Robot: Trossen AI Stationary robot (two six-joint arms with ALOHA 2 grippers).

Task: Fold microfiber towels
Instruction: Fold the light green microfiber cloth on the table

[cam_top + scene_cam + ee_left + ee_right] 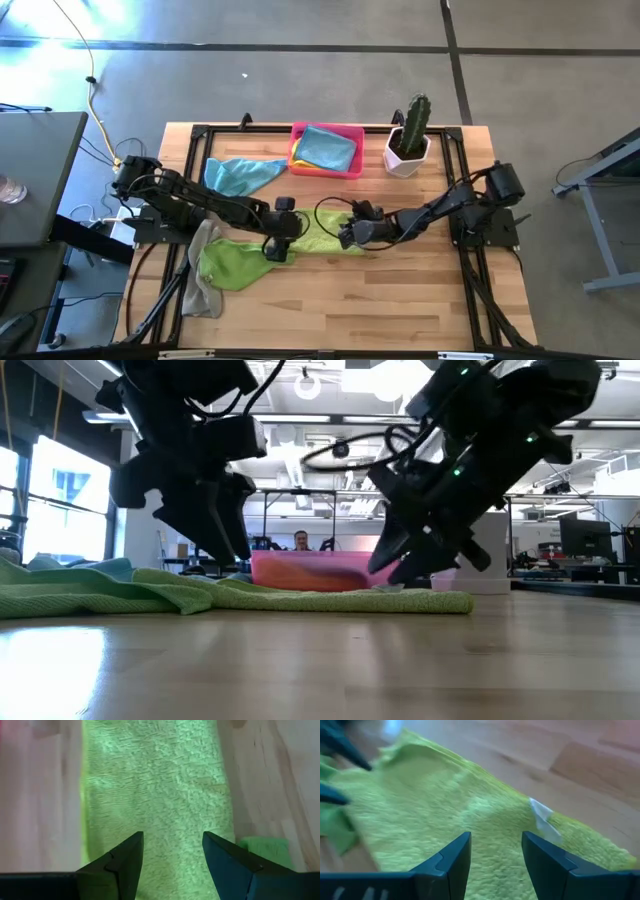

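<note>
One white tag on the lime green towel; writing unreadable.

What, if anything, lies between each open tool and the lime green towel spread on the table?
Nothing visible does. The left tool and right tool both hang open directly over the lime green towel, with only bare cloth showing between their fingers.

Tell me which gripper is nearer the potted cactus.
Right. The right gripper hovers open over the lime green towel, diagonally in front of the potted cactus. The left gripper, also open, sits farther off across the same towel.
</note>
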